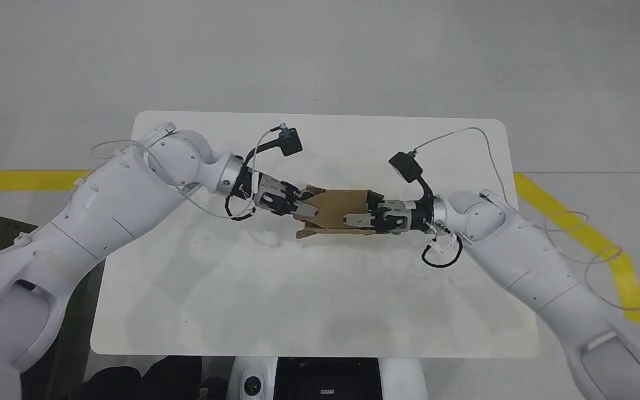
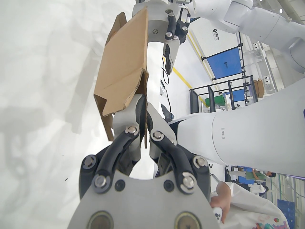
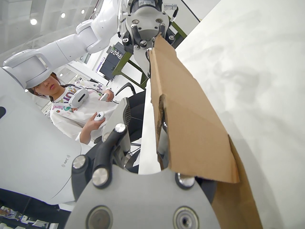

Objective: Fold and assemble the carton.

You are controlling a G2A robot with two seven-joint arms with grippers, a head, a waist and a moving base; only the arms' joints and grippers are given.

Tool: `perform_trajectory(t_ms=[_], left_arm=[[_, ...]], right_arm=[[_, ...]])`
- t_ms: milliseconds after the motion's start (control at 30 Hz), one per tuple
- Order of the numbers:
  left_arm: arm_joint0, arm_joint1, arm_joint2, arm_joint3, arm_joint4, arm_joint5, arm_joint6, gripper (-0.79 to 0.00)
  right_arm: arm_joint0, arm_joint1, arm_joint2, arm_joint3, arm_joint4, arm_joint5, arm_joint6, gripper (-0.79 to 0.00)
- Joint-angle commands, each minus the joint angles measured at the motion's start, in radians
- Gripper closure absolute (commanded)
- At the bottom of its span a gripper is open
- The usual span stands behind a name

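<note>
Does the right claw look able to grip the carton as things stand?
Probably yes: the right claw looks open astride the carton, nothing between; the left claw clamps its other end.

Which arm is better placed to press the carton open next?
Right, probably: the left gripper is shut on the carton, anchoring it, while the right gripper is open at the other end, free to push.
</note>
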Motion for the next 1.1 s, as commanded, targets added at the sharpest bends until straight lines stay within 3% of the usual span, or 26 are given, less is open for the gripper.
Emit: perform_trajectory(t_ms=[0, 133, 233, 267, 333, 367, 400, 733, 1067], left_arm=[[-0.006, 0.001, 0.011, -0.003, 0.004, -0.001, 0.001, 0.000], [-0.018, 0.003, 0.031, -0.003, 0.004, -0.006, 0.006, 0.000], [-0.026, 0.005, 0.044, 0.003, -0.003, -0.012, 0.011, 0.000], [-0.029, 0.006, 0.047, 0.005, -0.006, -0.014, 0.014, -0.222], [-0.033, 0.007, 0.055, 0.007, -0.010, -0.017, 0.017, -0.453], [-0.036, 0.007, 0.058, 0.007, -0.012, -0.018, 0.018, -0.674], [-0.038, 0.007, 0.061, 0.008, -0.015, -0.020, 0.020, -0.785], [-0.040, 0.017, 0.066, 0.020, -0.098, -0.045, 0.045, -0.785], [-0.022, 0.045, 0.052, -0.050, -0.174, -0.060, 0.060, -0.785]], right_arm=[[0.008, -0.002, -0.011, 0.014, 0.005, -0.006, -0.006, -0.237], [0.021, -0.007, -0.026, 0.031, 0.012, -0.010, -0.010, -0.163], [0.028, -0.008, -0.034, 0.036, 0.015, -0.010, -0.010, -0.037], [0.029, -0.009, -0.036, 0.035, 0.016, -0.010, -0.010, -0.003], [0.030, -0.010, -0.042, 0.035, 0.020, -0.010, -0.010, 0.000], [0.031, -0.011, -0.044, 0.036, 0.022, -0.010, -0.010, 0.000], [0.032, -0.011, -0.045, 0.036, 0.025, -0.010, -0.010, 0.000], [0.027, -0.021, -0.017, 0.060, 0.029, -0.010, -0.010, 0.000], [0.008, -0.037, 0.038, 0.089, -0.029, -0.010, -0.037, 0.000]])
